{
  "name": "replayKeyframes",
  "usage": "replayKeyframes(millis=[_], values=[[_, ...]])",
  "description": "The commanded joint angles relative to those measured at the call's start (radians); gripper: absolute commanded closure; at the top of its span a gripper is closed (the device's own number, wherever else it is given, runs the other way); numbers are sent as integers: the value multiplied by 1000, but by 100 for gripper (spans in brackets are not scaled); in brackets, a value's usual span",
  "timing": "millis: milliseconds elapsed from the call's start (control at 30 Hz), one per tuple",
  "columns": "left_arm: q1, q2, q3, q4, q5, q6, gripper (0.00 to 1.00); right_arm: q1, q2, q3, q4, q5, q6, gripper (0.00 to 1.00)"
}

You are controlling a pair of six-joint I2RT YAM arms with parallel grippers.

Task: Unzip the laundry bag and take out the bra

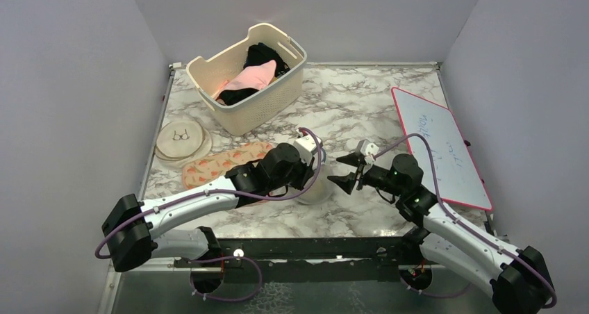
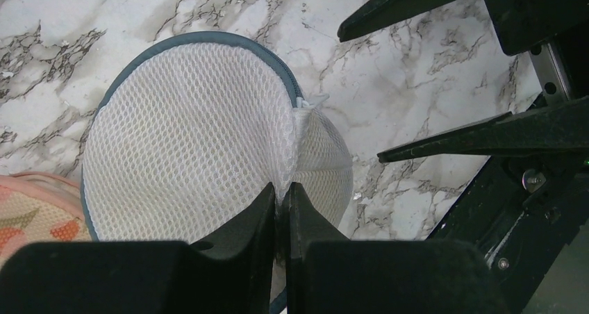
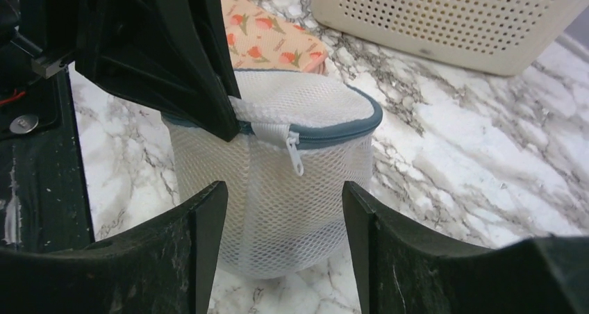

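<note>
The round white mesh laundry bag (image 1: 317, 189) with a blue-grey zip rim stands upright on the marble table, mid-front. My left gripper (image 1: 308, 174) is over it, shut on a fold of the bag's mesh (image 2: 281, 189) at the near top edge. The bag's top (image 2: 187, 140) fills the left middle of the left wrist view. My right gripper (image 1: 345, 169) is open just to the right of the bag, jaws level with its side wall (image 3: 283, 186), not touching. The white zip pull (image 3: 295, 158) hangs on the rim facing it; the zip looks shut. The bra is hidden.
A flat peach patterned pouch (image 1: 222, 162) lies left of the bag, touching it. A flat cream disc with a glasses drawing (image 1: 182, 139) is further left. A cream basket (image 1: 250, 85) holding pink and black clothes stands at the back. A red-framed whiteboard (image 1: 441, 144) lies right.
</note>
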Motion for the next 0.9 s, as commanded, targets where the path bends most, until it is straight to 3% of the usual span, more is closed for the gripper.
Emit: replayKeyframes(millis=[0, 333, 533, 867], values=[[2, -37, -11, 40, 41, 15, 100, 5, 31, -15, 126, -55, -108, 42], [2, -41, -12, 44, 57, 13, 100, 4, 115, -24, 247, -104, -181, 53], [2, -33, -10, 38, 74, 9, 100, 5, 156, -24, 286, -122, -192, 70], [2, -24, -1, 27, 84, 10, 100, 5, 183, -20, 305, -115, -193, 76]])
